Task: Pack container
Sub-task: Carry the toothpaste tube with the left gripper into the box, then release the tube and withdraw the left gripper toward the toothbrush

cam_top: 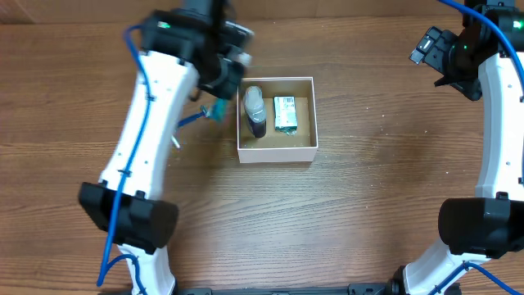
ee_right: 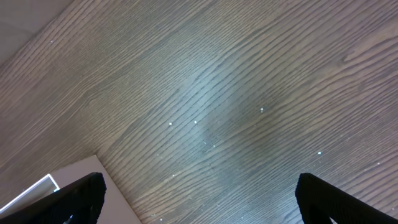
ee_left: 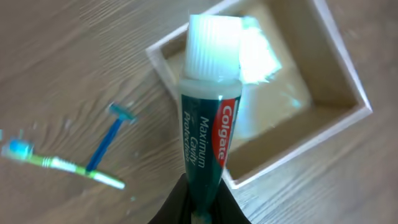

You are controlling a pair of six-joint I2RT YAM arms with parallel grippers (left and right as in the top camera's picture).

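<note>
The container is a small square white-walled box with a tan floor, at the table's middle. In it lie a dark bottle with a grey cap and a green box. My left gripper is just left of the container's far-left corner. In the left wrist view it is shut on the tail of a green and red Colgate toothpaste tube, whose white cap points over the container's near wall. My right gripper is open and empty at the far right, over bare wood.
A blue razor and a green-and-white toothbrush lie on the wood left of the container; the razor also shows in the left wrist view. A white corner shows at the lower left of the right wrist view.
</note>
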